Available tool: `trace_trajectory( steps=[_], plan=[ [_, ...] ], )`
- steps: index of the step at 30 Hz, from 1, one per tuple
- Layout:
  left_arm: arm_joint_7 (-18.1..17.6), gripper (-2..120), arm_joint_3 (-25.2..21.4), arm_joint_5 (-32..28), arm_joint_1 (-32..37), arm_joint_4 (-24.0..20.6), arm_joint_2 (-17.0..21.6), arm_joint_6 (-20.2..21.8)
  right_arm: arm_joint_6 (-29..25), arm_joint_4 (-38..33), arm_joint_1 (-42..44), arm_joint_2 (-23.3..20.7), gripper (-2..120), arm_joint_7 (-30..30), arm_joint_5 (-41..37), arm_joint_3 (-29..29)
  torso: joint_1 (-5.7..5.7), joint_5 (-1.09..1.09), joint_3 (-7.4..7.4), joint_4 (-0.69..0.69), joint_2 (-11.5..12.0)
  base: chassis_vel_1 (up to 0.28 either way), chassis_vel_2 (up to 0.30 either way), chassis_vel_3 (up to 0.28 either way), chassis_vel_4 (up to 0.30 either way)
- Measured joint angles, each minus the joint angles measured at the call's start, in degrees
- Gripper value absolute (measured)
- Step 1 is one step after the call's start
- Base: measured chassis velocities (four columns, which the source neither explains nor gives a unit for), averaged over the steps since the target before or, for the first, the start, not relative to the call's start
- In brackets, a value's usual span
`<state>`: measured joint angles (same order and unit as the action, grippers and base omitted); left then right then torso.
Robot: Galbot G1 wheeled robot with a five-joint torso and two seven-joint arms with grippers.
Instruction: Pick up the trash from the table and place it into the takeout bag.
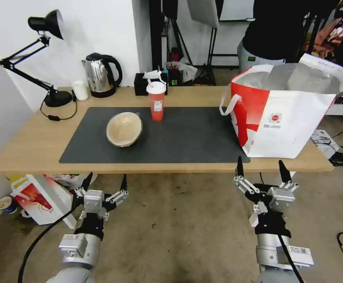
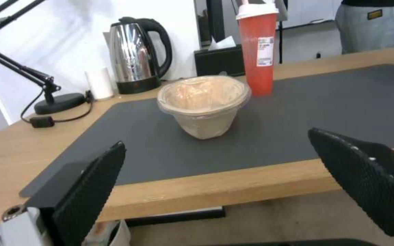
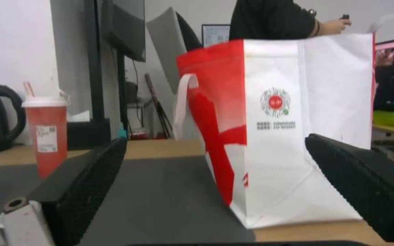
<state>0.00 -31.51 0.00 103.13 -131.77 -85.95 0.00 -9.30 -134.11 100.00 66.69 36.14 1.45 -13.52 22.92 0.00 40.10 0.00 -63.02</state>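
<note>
The left gripper (image 1: 104,182) has its fingers (image 2: 90,191) spread wide, holding and touching nothing. It hangs a little above the worktop's height and in front of its near edge, fingers aimed level and forward toward the bowl (image 1: 124,129). The right gripper (image 1: 262,169) is likewise wide open and empty, its fingers (image 3: 368,186) above the worktop's height at the near edge, pointing at the bag (image 1: 285,114).

The tan bowl stands on the mat (image 1: 179,137), beyond the left gripper and roughly in line with the gap between its fingers, well apart from them. From the head view it looks upright, its mouth turned upward. A clear film or lid seems to cover its mouth in the left wrist view.

The cup (image 1: 156,101) stands upright just behind and to the right of the bowl, near the mat's far edge, long axis vertical, white lid and straw on top.

The bag stands upright at the right end of the worktop, partly on the mat, mouth open upward with foil lining showing. A loop handle hangs on its left side. Its logo faces the right gripper, directly beyond the fingers but not touching.
</note>
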Motion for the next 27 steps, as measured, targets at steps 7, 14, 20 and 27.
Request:
trace_trajectory(
  steps=[7, 14, 20, 27],
  plan=[
    [0.0, 100, 0.0, 0.0, 0.0, 0.0, 0.0, 0.0, -0.08, 0.73, 1.79, 0.28, 100, 0.18, 0.92, 1.59, 0.0, 0.0, 0.0, 0.0, 0.0, 0.0, 0.0, 0.0, 0.0],
    [0.0, 100, 0.0, 0.0, 0.0, 0.0, 0.0, 0.0, -0.59, 1.4, 2.6, 0.25, 100, -0.82, 1.94, 2.65, 0.0, 0.0, 0.0, 0.0, 0.0, 0.0, 0.0, 0.0, 0.0],
    [0.0, 100, 0.0, 0.0, 0.0, 0.0, 0.0, 0.0, -1.09, 1.62, 3.25, -0.51, 100, -1.38, 2.28, 3.15, 0.0, 0.0, 0.0, 0.0, 0.0, 0.0, 0.0, 0.0, 0.0],
    [0.0, 100, 0.0, 0.0, 0.0, 0.0, 0.0, 0.0, -1.33, 1.75, 3.56, -1.4, 100, -1.79, 2.28, 3.2, 0.0, 0.0, 0.0, 0.0, 0.0, 0.0, 0.0, 0.0, 0.0]
  ],
)
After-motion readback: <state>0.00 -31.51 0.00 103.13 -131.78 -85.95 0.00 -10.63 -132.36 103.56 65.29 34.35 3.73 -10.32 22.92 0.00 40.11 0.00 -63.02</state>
